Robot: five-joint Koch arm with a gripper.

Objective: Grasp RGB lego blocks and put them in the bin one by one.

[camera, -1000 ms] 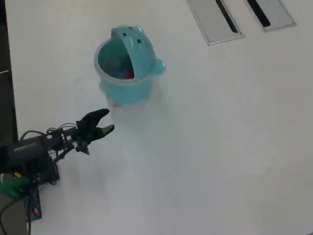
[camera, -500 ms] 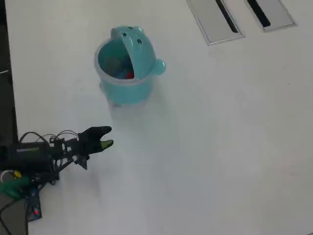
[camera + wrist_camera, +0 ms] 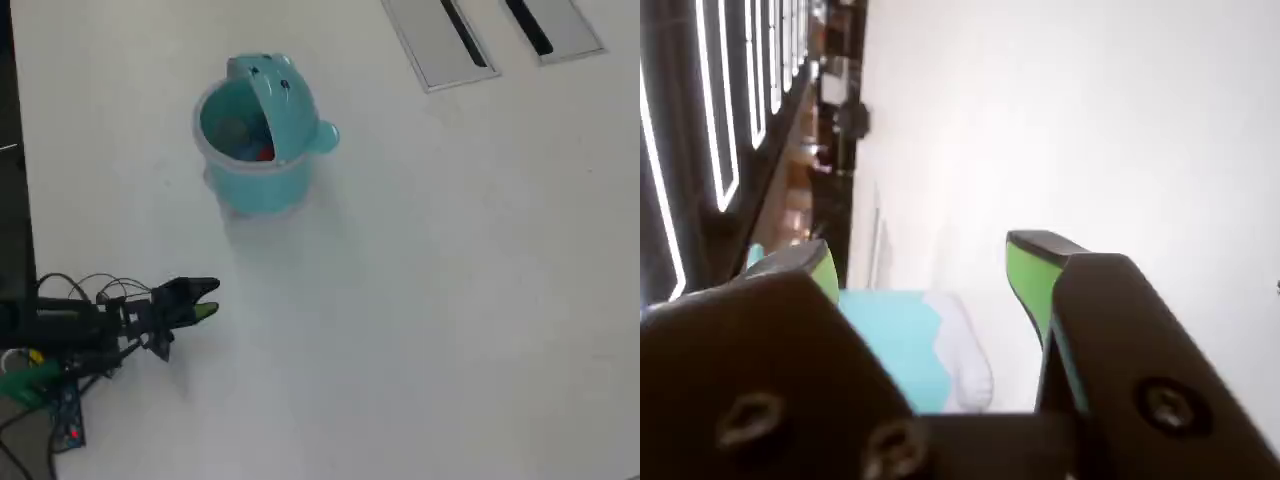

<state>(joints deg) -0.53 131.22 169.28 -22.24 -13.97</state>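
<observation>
The light teal bin [image 3: 262, 185] stands upright at the upper left of the white table, its dotted flap raised. Inside it a red lego block [image 3: 265, 153] shows beside a dull bluish shape [image 3: 235, 129]. In the overhead view my gripper [image 3: 205, 300] is low at the left, well below the bin and pointing right. Its black and green fingertips stand apart with nothing between them. In the wrist view the bin [image 3: 902, 335] appears blurred between the green pads [image 3: 1032, 280] of the open gripper [image 3: 925, 255].
Two grey metal panels with dark slots [image 3: 440, 40] [image 3: 555, 25] lie at the top right. The table's dark left edge [image 3: 12, 200] runs beside the arm, and a small circuit board with a red light [image 3: 68, 428] lies at the bottom left.
The arm has drawn back down and to the left, away from the bin. The gripper stays open and empty.
</observation>
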